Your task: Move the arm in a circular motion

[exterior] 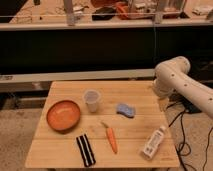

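Note:
The cream-white arm (186, 85) with small dark dots comes in from the right edge. Its rounded elbow (172, 71) is above the back right corner of the wooden table (60, 92). The tapered end points down, and the gripper (161, 91) is at that end, just over the table's right back edge. It is right of the blue sponge (125, 110) and touches nothing that I can see.
On the table are an orange bowl (63, 115), a clear cup (92, 100), a carrot (111, 139), a black striped object (85, 149) and a white bottle (153, 142). Black cables (183, 131) lie on the floor at the right. A dark shelf unit stands behind.

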Robot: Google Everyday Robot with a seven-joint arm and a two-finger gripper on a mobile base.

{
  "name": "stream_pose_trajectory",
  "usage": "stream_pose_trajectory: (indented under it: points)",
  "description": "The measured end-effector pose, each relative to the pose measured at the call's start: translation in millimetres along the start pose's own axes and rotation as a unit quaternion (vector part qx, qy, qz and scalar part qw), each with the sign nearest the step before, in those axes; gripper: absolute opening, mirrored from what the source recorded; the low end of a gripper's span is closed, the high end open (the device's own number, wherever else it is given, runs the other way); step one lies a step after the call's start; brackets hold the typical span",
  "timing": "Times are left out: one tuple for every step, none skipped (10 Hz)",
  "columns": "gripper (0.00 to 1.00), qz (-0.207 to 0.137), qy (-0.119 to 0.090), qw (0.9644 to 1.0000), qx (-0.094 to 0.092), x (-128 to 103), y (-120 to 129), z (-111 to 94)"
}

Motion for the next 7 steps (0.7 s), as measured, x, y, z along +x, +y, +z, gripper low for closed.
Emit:
stream_pose_trajectory:
  points:
    - [0.8, 0.008, 0.003, 1.0, 0.0, 2, 17, -3]
    - [0.8, 0.015, 0.002, 0.9999, 0.0, 0, 37, -8]
    - [0.8, 0.015, -0.001, 0.9999, 0.003, -10, 50, -14]
    - [0.8, 0.012, -0.002, 0.9999, 0.005, -18, 56, -18]
    - [0.8, 0.01, -0.008, 0.9999, 0.009, -32, 62, -23]
    - [0.8, 0.001, -0.016, 0.9998, 0.014, -58, 64, -30]
    - [0.8, -0.006, -0.026, 0.9995, 0.016, -82, 63, -34]
